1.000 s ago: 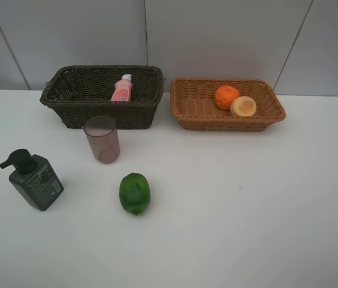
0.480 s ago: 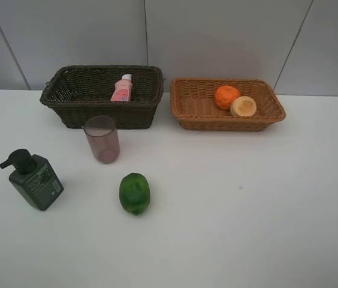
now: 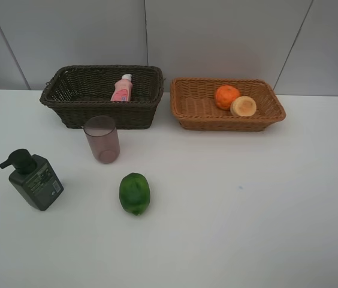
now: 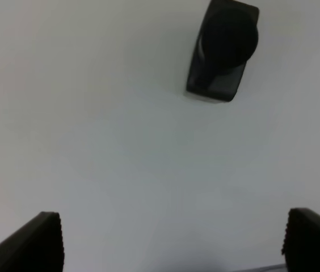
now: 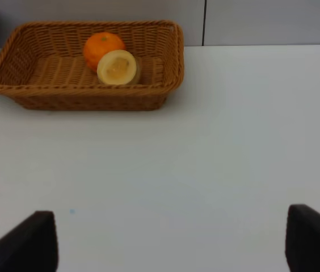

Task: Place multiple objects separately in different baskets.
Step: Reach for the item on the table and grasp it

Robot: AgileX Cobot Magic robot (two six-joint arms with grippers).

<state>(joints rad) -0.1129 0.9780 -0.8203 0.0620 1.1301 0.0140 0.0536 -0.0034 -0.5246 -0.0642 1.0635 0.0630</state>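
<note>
I saw neither arm in the high view, so I read both tools from the wrist cameras. The left tool (image 4: 177, 243) stood wide open, its two dark fingertips at the frame's edges with only bare table (image 3: 247, 198) between them; it held nothing. The pump bottle (image 4: 222, 51) lay ahead of it, seen from above and well clear of the fingers. The right tool (image 5: 171, 241) was open too, its tips set far apart over bare table and gripping nothing. It faced the tan basket (image 5: 86, 93) from a good way off.

In the high view the dark basket (image 3: 102, 96) sat at the back left of the table and the tan basket just beside it to the right, the two close but apart. The pink bottle (image 3: 122, 89) leaned inside the dark basket against its far wall, cap up. The orange (image 3: 226, 96) and a pale round fruit (image 3: 243, 106) lay touching in the right part of the tan basket.

Three things were out on the table. The cup (image 3: 102, 139) stood upright just in front of the dark basket. The pump bottle stood near the left edge, its spout pointing left. The green fruit (image 3: 134, 193) lay nearer the camera than the cup, between the pump bottle and the table's middle, touching neither.
</note>
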